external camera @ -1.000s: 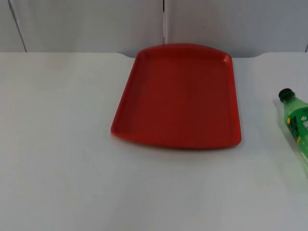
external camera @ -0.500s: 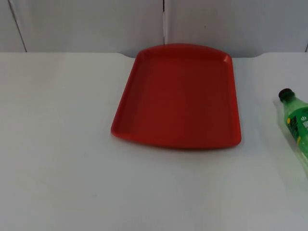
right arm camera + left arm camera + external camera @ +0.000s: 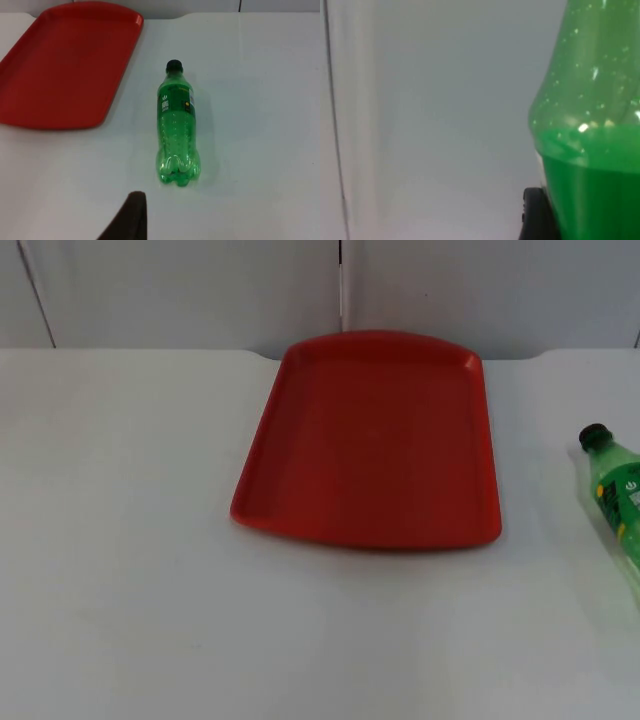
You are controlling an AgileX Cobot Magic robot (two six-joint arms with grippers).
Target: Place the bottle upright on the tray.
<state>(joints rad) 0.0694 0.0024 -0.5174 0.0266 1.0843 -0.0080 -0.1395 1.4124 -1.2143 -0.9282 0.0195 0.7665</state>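
Observation:
A green plastic bottle [image 3: 617, 488] with a black cap lies on its side at the table's right edge, cap toward the wall. In the right wrist view the same bottle [image 3: 177, 129] lies ahead of my right gripper [image 3: 129, 220], well apart from it. The red tray [image 3: 372, 440] sits bare at the middle back of the table, and its corner [image 3: 65, 60] lies left of the bottle. In the left wrist view a green bottle [image 3: 592, 125] partly filled with green liquid stands very close, touching or just beside my left gripper [image 3: 536, 215].
The white table [image 3: 140, 540] runs back to a grey partition wall [image 3: 200, 290]. Bare table lies between the tray's right rim and the lying bottle.

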